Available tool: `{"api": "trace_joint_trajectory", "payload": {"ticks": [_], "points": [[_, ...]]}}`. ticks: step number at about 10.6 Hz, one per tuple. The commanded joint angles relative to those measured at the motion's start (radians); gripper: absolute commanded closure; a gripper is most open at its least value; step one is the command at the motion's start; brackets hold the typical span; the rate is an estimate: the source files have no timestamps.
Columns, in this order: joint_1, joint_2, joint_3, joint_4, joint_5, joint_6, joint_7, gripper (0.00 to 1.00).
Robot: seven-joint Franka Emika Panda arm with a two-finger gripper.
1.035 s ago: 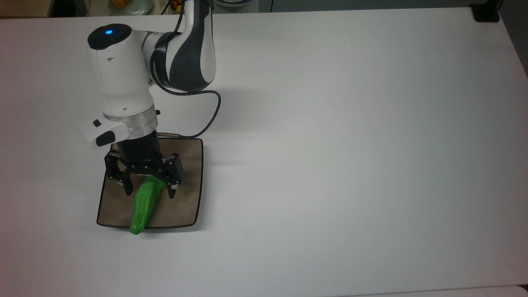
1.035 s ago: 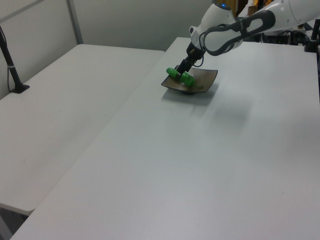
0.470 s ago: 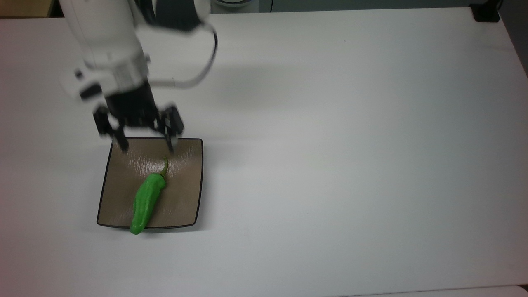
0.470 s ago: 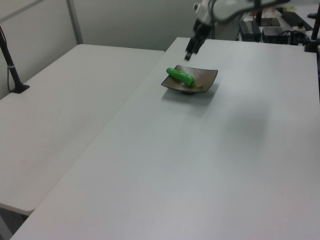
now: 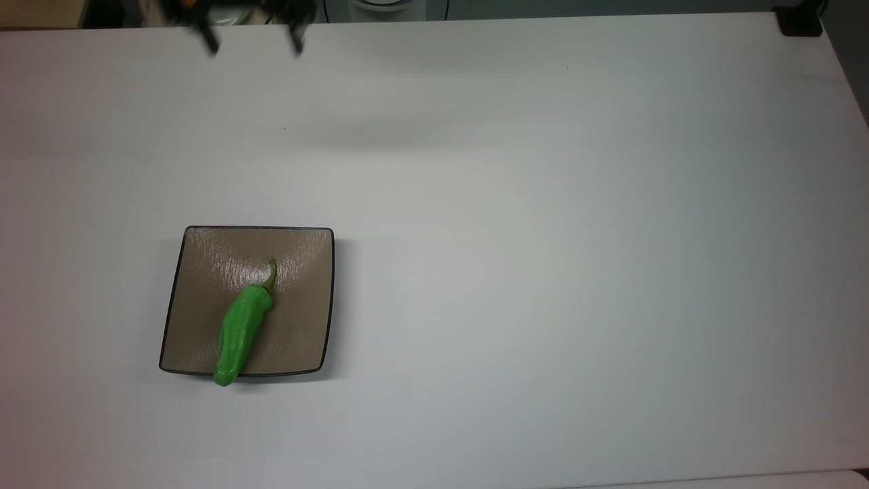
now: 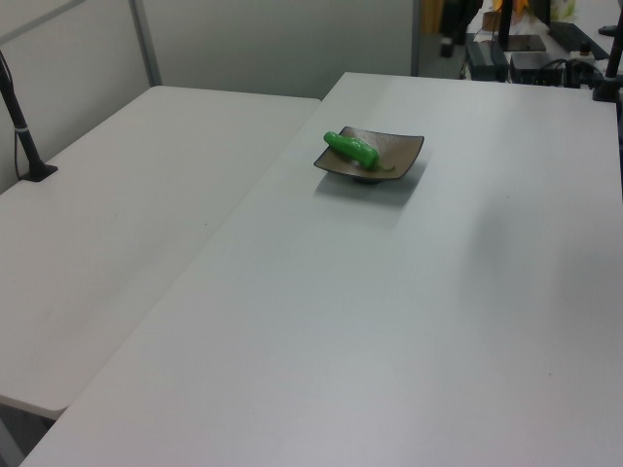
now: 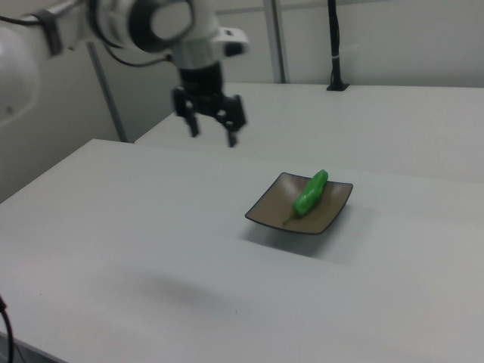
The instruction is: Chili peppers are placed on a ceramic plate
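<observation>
We see the chili pepper (image 5: 239, 332) lying on the ceramic plate (image 5: 299, 305), its stem toward the middle and its blunt tip poking out over the rim on the top view's lower side. We judge that overhang the main risk: a knock to the plate or bench (image 5: 543, 238) could roll the glossy pepper off the edge. The end effector (image 7: 210, 125) hangs well apart from the plate, its fingers spread wide, holding and touching nothing.
</observation>
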Motion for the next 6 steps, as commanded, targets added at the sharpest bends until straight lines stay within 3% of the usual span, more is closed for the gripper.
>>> {"api": "trace_joint_trajectory", "payload": {"ticks": [1,3,6], "points": [[0.13,-0.11,-0.012,-0.094,-0.024,-0.113,0.072,0.0],[0.217,-0.147,-0.01,-0.176,-0.024,-0.084,0.077,0.0],[0.264,-0.146,-0.01,-0.261,-0.017,0.129,0.071,0.0]]}}
